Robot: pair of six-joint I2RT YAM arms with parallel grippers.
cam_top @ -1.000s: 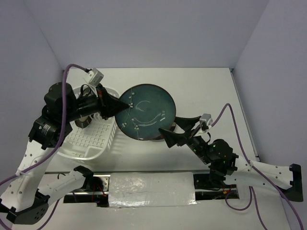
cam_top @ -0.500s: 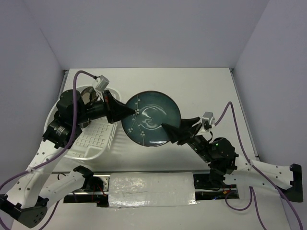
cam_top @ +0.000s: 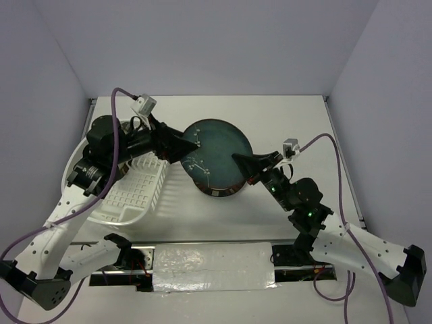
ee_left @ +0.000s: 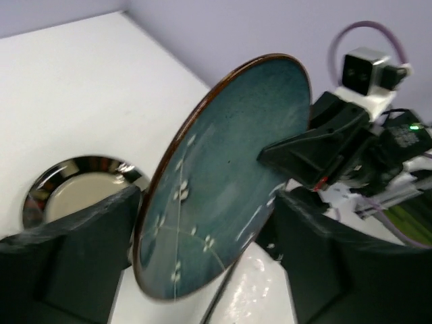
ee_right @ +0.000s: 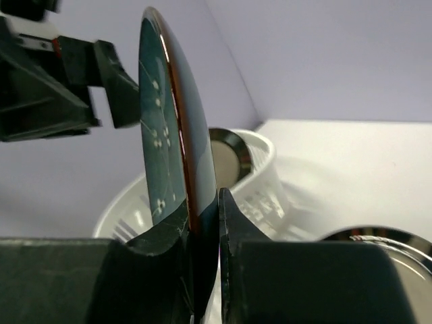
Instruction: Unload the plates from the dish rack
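The dark teal plate with pale specks hangs tilted on edge over the table's middle. My right gripper is shut on its right rim, and the rim shows pinched between the fingers in the right wrist view. My left gripper stands open around the plate's left edge, its fingers apart from it. A beige-centred, dark-rimmed plate lies flat on the table below. The white dish rack sits at the left, with another beige-centred plate upright in it.
The flat plate's rim peeks out beneath the teal plate. The left arm reaches over the rack's far side and hides part of it. Walls close the table at the back and both sides.
My left gripper has opened and let go of the teal plate. My right gripper has shut on the plate's right rim. The plate has shifted slightly toward the back.
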